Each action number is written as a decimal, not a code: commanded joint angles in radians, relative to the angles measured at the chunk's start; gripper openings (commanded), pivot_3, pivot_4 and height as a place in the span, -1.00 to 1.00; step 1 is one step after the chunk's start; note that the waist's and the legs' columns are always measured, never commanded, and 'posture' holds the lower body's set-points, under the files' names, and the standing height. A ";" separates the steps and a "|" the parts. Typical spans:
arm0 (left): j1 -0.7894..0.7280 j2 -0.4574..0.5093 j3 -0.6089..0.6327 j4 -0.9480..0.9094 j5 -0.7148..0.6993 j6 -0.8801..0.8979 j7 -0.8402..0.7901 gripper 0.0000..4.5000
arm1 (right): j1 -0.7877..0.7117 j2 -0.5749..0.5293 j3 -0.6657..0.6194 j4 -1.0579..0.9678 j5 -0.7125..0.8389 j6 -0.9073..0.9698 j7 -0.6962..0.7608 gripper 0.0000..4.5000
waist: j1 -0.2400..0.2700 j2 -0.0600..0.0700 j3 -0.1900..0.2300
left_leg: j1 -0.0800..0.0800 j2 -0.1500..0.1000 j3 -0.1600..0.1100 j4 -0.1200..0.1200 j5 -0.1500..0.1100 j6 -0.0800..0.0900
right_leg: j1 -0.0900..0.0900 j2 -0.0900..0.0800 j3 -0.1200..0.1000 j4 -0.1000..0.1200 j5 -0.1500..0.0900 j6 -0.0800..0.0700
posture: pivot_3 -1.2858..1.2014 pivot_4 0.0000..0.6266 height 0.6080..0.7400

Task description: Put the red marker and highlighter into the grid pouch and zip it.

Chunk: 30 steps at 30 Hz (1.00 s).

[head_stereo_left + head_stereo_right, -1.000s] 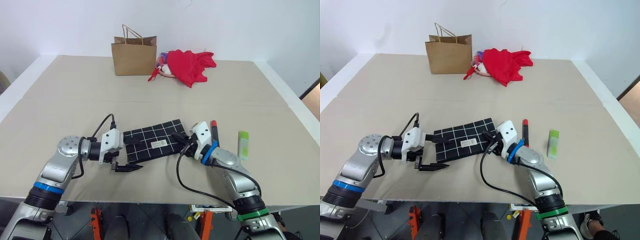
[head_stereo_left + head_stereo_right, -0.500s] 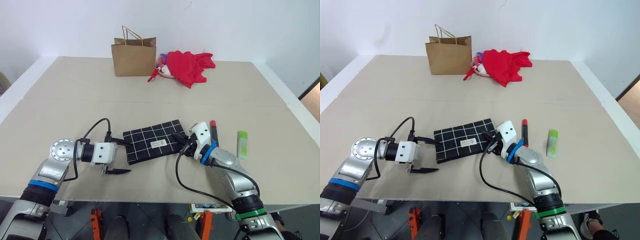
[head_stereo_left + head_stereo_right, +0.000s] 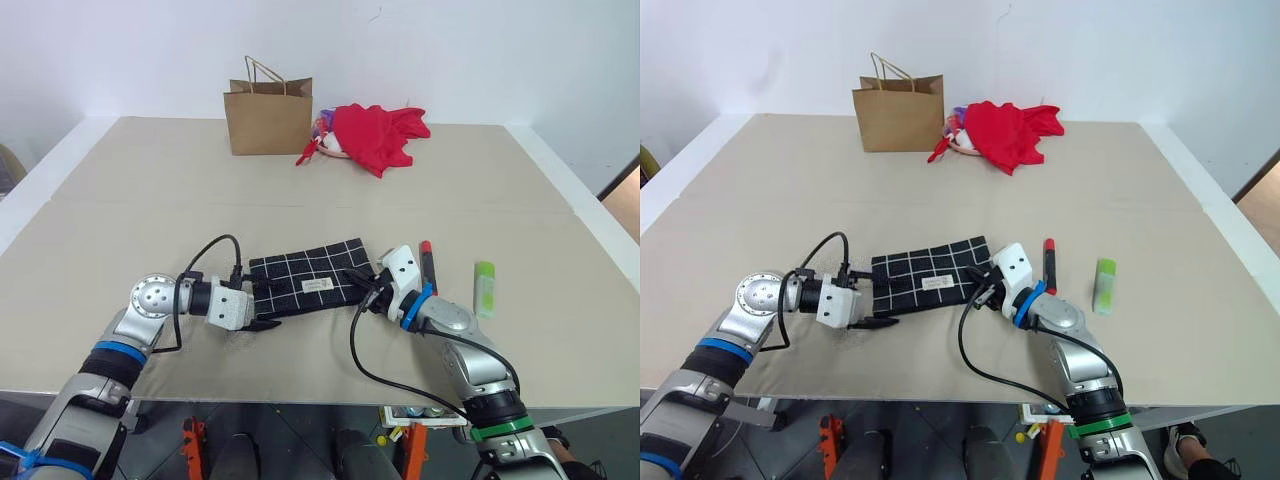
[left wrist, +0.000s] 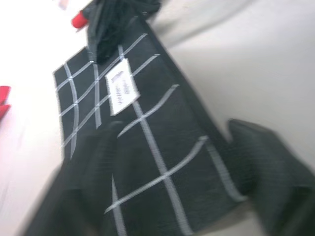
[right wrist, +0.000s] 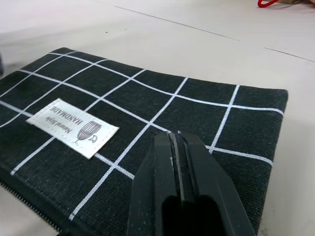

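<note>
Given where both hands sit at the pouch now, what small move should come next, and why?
Probably close the left hand fully on the grid pouch's near corner: its fingers straddle that edge. The right hand is shut at the other end, and the red marker and highlighter lie outside.

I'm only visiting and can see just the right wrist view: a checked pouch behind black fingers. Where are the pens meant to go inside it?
Observer: The red marker lies on the table just right of the right gripper, outside the grid pouch.
Operator: And the green one?
Observer: The highlighter lies further right, apart from the marker.
Operator: What about the other arm?
Observer: The left gripper is at the pouch's left end.
</note>
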 commanded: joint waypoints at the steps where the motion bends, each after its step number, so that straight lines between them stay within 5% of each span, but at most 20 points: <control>1: -0.020 0.003 -0.020 0.071 0.025 -0.007 -0.014 -0.43 | -0.001 0.005 0.007 -0.026 0.004 0.005 0.013 -1.00 | 0.000 0.000 0.000 | 0.000 0.000 0.000 0.000 0.000 0.000 | 0.000 0.000 0.000 0.000 0.000 0.000 | 0.03 -0.52 1.00; 4: -0.034 0.000 -0.019 0.095 0.012 0.001 -0.029 -0.97 | 0.000 0.002 0.006 -0.029 0.004 0.006 0.017 -1.00 | -0.001 0.001 -0.001 | 0.000 0.000 0.000 0.000 0.000 0.000 | 0.000 0.000 0.000 0.000 0.000 0.000 | 0.03 -0.52 1.00; 9: -0.038 -0.021 0.001 0.075 -0.068 0.105 -0.078 -0.97 | 0.005 -0.008 -0.006 -0.066 0.020 0.012 0.027 -1.00 | -0.002 0.002 -0.001 | 0.000 0.000 0.000 -0.001 0.000 0.000 | 0.000 0.000 0.000 0.000 0.000 0.000 | 0.03 -0.52 1.00; 14: -0.035 -0.030 0.033 -0.042 -0.192 0.329 -0.133 -1.00 | 0.004 -0.024 -0.120 -0.217 0.118 0.026 0.019 -0.37 | 0.000 0.004 0.000 | -0.006 0.000 0.000 -0.001 0.000 0.000 | -0.005 0.000 0.000 0.000 -0.001 0.001 | 0.03 -0.52 1.00; 19: -0.038 -0.022 0.059 -0.133 -0.249 0.494 -0.161 -1.00 | 0.112 -0.157 -0.200 -0.382 0.198 0.021 0.131 0.48 | 0.007 0.003 0.000 | -0.012 -0.001 -0.002 -0.002 0.000 0.000 | -0.010 0.000 -0.001 0.000 -0.002 0.006 | 0.03 -0.52 1.00; 21: -0.040 -0.015 0.068 -0.166 -0.266 0.547 -0.178 -1.00 | 0.208 -0.219 -0.223 -0.451 0.209 -0.033 0.202 0.97 | 0.007 0.004 0.000 | -0.012 -0.001 -0.002 -0.003 -0.002 0.001 | -0.010 0.000 -0.002 0.000 -0.004 0.005 | 0.03 -0.52 1.00; 30: -0.025 -0.013 0.085 -0.264 -0.283 0.652 -0.194 -1.00 | 0.335 -0.260 -0.181 -0.480 0.177 -0.107 0.237 0.99 | -0.002 0.003 0.000 | -0.010 -0.001 -0.003 -0.003 -0.002 0.003 | -0.009 0.000 -0.003 0.001 -0.004 0.002 | 0.03 -0.52 1.00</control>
